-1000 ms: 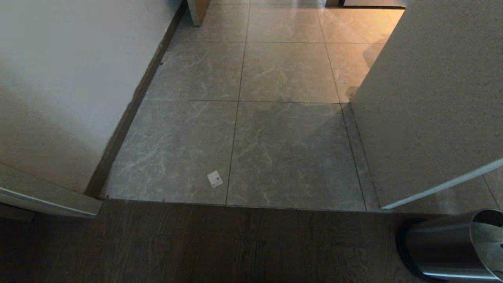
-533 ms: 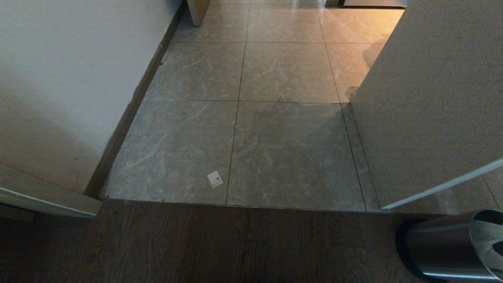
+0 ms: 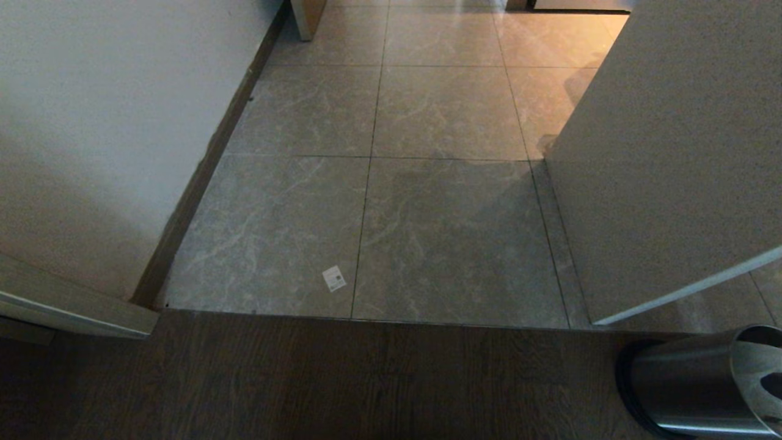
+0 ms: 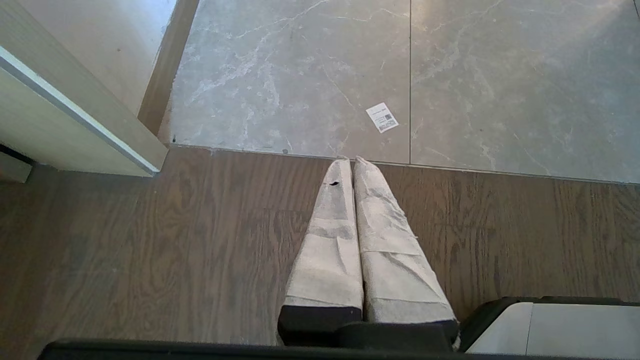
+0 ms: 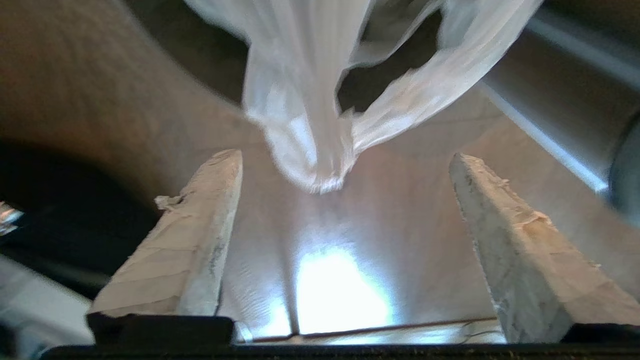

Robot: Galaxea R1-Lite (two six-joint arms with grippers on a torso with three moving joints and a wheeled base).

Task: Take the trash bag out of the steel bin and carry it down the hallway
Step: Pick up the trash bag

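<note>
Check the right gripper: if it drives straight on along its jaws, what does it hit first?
Likely the trash bag. The right gripper has its jaws wide apart and the bag's white handle loops hang just ahead, centred between them. Depth is unclear; nothing else shows in between.

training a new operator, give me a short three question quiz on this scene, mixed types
1. True or false: the right end effector is clamped on the thin white plastic trash bag.
2. The small white sticker lies on: A) dark wood floor B) grey marbled tile C) the round brushed steel bin.
3. How do the left end effector fingers stand?

Key: 1 false, its fingers are spread with the bag between them; 2 B; 3 shut together.
</note>
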